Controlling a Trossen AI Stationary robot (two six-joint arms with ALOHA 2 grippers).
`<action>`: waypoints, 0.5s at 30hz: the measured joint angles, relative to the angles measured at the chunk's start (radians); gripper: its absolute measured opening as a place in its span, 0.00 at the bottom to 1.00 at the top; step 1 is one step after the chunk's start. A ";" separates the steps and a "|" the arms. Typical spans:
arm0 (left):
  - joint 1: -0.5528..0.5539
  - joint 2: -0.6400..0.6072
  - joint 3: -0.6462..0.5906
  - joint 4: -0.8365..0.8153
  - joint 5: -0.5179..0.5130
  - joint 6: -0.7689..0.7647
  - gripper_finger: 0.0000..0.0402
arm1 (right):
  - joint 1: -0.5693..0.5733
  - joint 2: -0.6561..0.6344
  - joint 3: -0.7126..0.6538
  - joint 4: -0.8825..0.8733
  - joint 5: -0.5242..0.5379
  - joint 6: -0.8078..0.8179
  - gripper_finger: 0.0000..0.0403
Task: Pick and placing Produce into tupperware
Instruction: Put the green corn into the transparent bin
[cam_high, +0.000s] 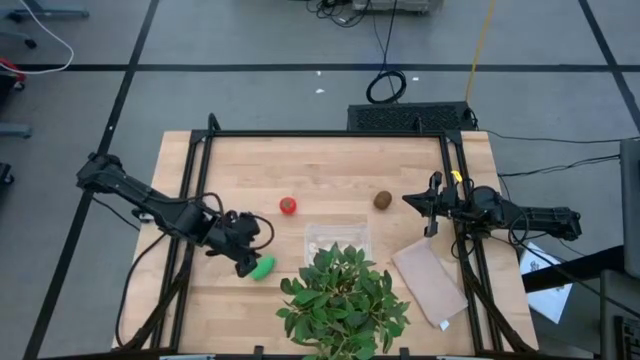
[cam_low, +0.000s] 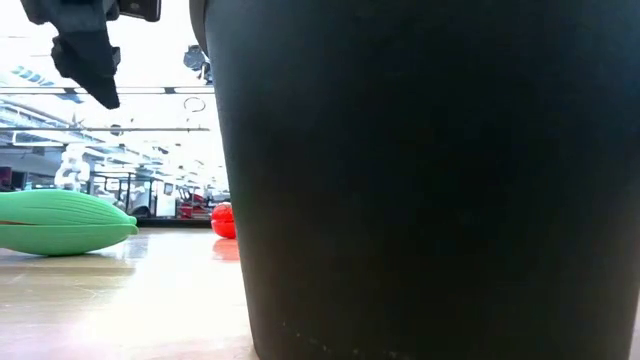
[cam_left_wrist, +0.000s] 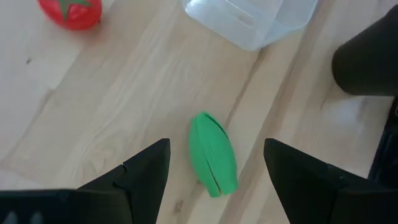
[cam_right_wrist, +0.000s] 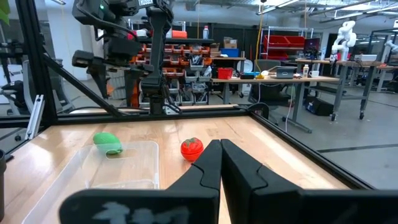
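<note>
Awaiting pickup: green piece (cam_left_wrist: 213, 154) on worktop (cam_high: 330, 170) between spread fingers of left gripper (cam_left_wrist: 214, 171); tomato (cam_high: 288, 205), kiwi (cam_high: 382, 200) beyond; clear container (cam_high: 337, 238) holds nothing. Right gripper (cam_high: 428, 205) clenched, idle.

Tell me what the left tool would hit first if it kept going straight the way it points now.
Most likely the green toy vegetable: the left tool is open, pointing down at the table, and the vegetable lies between its fingers. How far above it the tool sits is unclear. Nothing else shows in that line.
</note>
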 joint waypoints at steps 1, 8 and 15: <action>0.001 0.003 0.000 -0.005 -0.003 -0.012 0.66 | 0.000 0.000 0.000 0.000 0.000 0.000 0.00; 0.005 0.056 0.000 -0.079 0.000 -0.119 0.67 | 0.000 0.000 0.000 -0.001 0.000 0.003 0.00; 0.006 0.163 0.000 -0.075 0.042 -0.143 0.71 | 0.000 0.000 0.000 -0.009 0.000 0.003 0.00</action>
